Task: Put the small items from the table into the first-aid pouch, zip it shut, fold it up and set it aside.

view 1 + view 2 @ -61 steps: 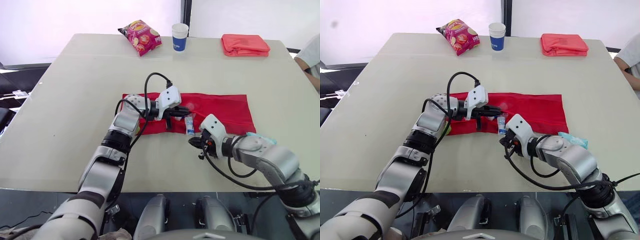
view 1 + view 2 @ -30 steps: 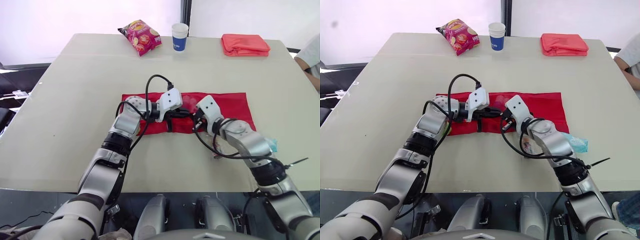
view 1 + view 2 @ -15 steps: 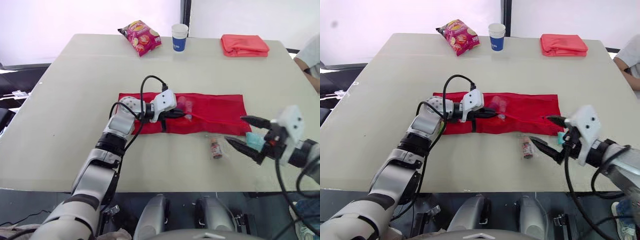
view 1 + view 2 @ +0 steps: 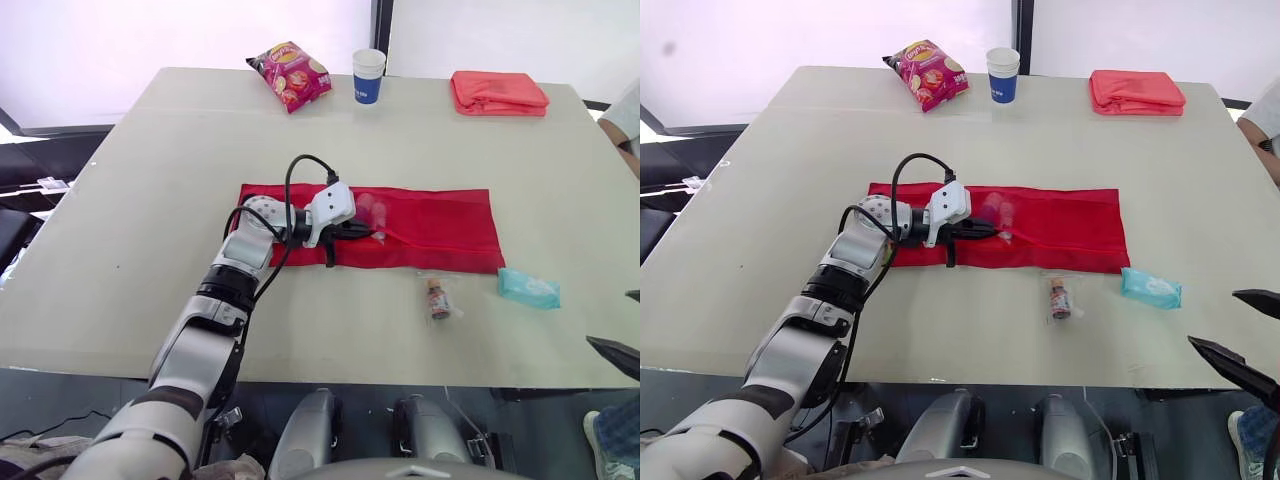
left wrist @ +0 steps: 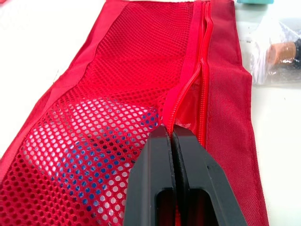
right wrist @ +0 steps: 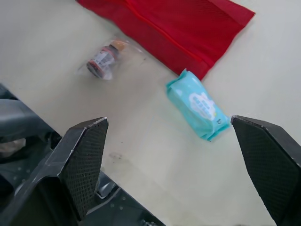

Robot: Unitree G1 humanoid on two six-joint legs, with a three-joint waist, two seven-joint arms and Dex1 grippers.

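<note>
Across a broad pale desk [image 4: 150, 180] before a bright wall, with a snack bag [image 4: 295, 72], paper cup [image 4: 368, 75] and folded red cloth [image 4: 498, 92] parked along the far edge, well apart from the work. Mid-desk, spread flat and lengthwise: red first-aid pouch [image 4: 440, 225], mesh pocket up, zip part open, probably to let things slide in. Clamped tight on the pouch fabric right beside the zip line: left end effector [image 5: 170, 134], likely pinning the mouth open and stopping the pouch from sliding. Showing through the mesh near that grip, a few pale items [image 4: 368, 208]. Off at the near right corner of the desk, fingers spread wide and holding nothing: right end effector [image 4: 1212, 317], touching no object, seemingly set up for the next pick. Near it, just beside the pouch's right end, a teal wipes packet [image 4: 528, 288]; left of that, close to the pouch's near hem, a small bottle in a clear bag [image 4: 437, 297]. Both yet to be packed; zipping and folding some way off.
</note>
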